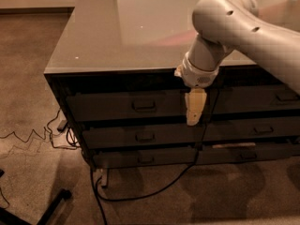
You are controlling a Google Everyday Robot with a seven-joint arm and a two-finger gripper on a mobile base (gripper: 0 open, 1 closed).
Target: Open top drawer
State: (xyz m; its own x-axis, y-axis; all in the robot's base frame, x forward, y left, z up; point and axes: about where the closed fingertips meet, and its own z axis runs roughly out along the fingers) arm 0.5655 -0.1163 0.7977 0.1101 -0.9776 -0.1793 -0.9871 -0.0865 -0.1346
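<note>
The top drawer is the uppermost dark-grey front in the left stack, under the grey tabletop, with a small rectangular pull handle at its centre. It looks closed or nearly flush with the fronts below. My gripper hangs from the pale arm in front of the drawer's right end, fingers pointing down, to the right of the handle and apart from it. Nothing shows between the fingers.
Two lower drawers sit beneath, and a neighbouring stack stands to the right. The grey tabletop overhangs the fronts. Black cables trail over the carpet below, and a dark stand leg lies at lower left.
</note>
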